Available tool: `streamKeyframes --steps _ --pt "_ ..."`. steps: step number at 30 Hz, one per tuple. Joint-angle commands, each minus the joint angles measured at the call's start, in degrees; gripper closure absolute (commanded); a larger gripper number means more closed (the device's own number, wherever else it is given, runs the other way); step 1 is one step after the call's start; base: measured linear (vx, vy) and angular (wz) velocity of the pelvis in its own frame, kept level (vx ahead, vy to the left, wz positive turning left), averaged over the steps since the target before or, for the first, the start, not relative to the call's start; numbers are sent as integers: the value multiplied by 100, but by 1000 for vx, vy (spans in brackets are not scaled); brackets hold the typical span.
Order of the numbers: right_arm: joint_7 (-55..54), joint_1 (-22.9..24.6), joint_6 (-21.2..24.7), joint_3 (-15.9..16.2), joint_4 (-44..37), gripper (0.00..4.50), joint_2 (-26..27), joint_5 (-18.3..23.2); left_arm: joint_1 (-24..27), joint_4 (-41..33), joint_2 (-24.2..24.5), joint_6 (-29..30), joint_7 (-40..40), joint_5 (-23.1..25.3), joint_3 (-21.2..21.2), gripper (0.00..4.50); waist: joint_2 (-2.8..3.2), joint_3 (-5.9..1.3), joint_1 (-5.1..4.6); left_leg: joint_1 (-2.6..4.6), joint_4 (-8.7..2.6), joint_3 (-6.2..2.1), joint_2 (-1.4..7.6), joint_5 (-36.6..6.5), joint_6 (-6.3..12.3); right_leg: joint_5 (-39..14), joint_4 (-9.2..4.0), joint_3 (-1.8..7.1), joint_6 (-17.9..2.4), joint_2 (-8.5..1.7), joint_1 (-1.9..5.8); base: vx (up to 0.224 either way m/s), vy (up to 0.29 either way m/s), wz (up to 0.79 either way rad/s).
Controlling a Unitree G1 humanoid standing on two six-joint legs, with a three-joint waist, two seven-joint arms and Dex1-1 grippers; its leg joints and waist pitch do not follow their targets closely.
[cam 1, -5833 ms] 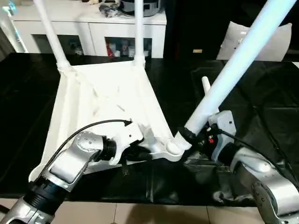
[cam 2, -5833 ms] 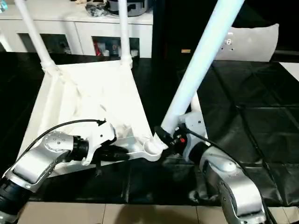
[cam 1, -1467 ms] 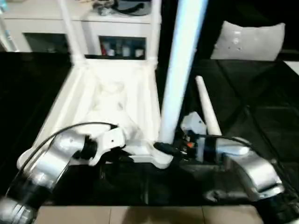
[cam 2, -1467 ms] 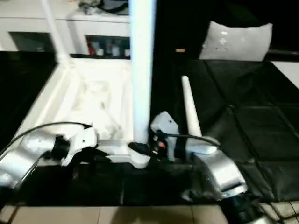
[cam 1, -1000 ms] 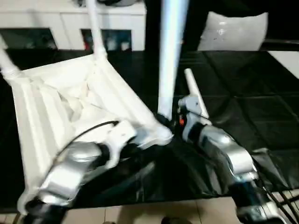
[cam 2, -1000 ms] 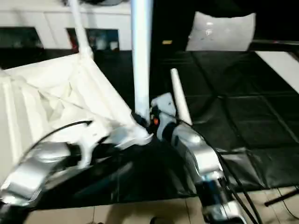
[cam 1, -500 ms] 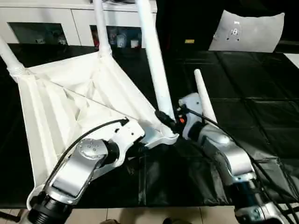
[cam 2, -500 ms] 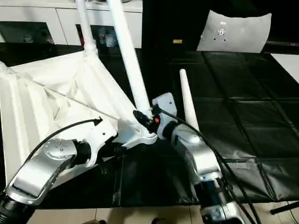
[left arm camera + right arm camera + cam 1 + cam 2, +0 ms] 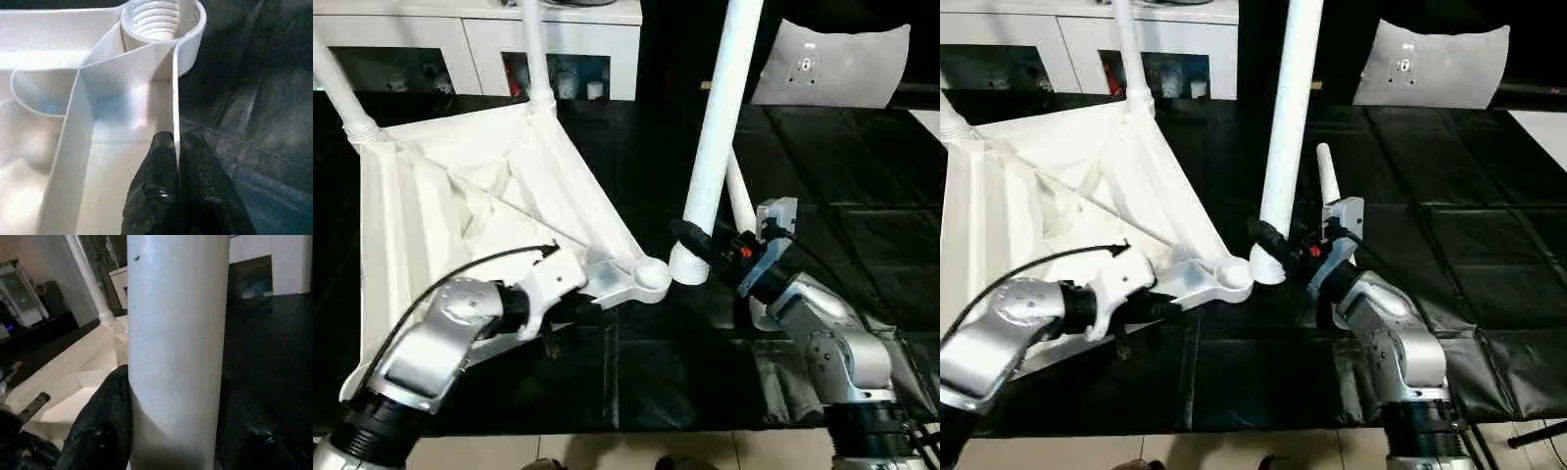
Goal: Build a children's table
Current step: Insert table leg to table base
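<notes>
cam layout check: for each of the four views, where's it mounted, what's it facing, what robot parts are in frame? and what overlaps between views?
Left eye view: head camera, looking down at the upturned table top on black sheeting; both silver forearms show.
Right eye view: same head, slightly offset; same scene, with the held leg and a loose leg.
Left wrist view: along the left gripper, its black fingers pinching a rib below the threaded corner socket.
Right wrist view: along the right gripper, clamped around the held leg.
Shared: that socket appears in the eye views too.

One tabletop [image 9: 460, 206]; four legs [image 9: 715, 137]; two pincers [image 9: 695, 247].
</notes>
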Motion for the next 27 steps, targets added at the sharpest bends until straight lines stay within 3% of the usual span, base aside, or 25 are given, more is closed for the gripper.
streamKeyframes --steps 1,7,8,9,10,11,12,14,18,23,27 --pt "29 49 94 87 -326 261 -17 -24 -227 -323 -97 -51 -228 -487 345 387 62 -414 40 77 -311 -39 242 -470 247 -77 -259 199 -1505 -363 354 0 0 0" --pt "-76 131 160 267 -657 261 33 -89 -655 -398 -536 190 105 -1060 848 361 57 -410 82 100 -309 -47 254 -860 84 -844 -305 204 -1346 -377 342 0 0 0" --pt "-95 139 133 317 -739 261 94 -61 -1000 -276 -800 514 483 -1180 1061 361 51 -406 73 89 -305 -40 248 -871 39 -878 -298 208 -1305 -363 342 0 0 0" --pt "-93 140 136 323 -747 261 95 -58 -1025 -265 -817 532 510 -1180 1073 361 54 -411 84 98 -294 -46 246 -881 33 -905 -305 205 -1296 -367 335 0 0 0" --pt "-106 154 180 391 -816 261 99 -64 -1541 92 -1166 812 1248 -985 1274 361 51 -411 75 84 -292 -43 246 -912 18 -950 -302 207 -1265 -357 343 0 0 0" --pt "-109 155 184 395 -819 261 98 -68 -1588 131 -1198 834 1324 -959 1291 361 50 -415 107 120 -257 -48 234 -997 9 -1066 -329 206 -1233 -358 313 0 0 0" --pt "-119 153 168 407 -813 261 95 -103 -1756 274 -1320 901 1600 -881 1358 361 37 -407 110 79 -267 -67 229 -990 12 -1141 -326 205 -1200 -374 347 0 0 0" --pt "-130 144 122 451 -798 261 74 -196 -2117 447 -1565 1064 1984 -844 1438 361 10 -425 127 73 -259 -78 227 -963 -2 -1305 -328 201 -1078 -381 356 0 0 0" --pt "-249 132 -44 613 -707 261 11 -567 -2524 227 -1820 1210 2027 -1027 1249 361 0 -452 145 42 -233 -78 220 -693 53 -1048 -305 200 -1089 -377 360 0 0 0" --pt "-414 63 118 731 -538 261 -143 -812 -2650 -583 -2047 1805 1816 -1572 1005 361 -1 -498 163 28 -182 -62 215 -394 205 -411 -230 189 -1348 -372 394 0 0 0" --pt "-440 5 63 735 -454 261 -149 -906 -2631 -901 -2117 2010 1819 -1696 827 361 -11 -478 155 16 -178 -53 207 -508 244 -627 -254 187 -1332 -362 399 0 0 0"
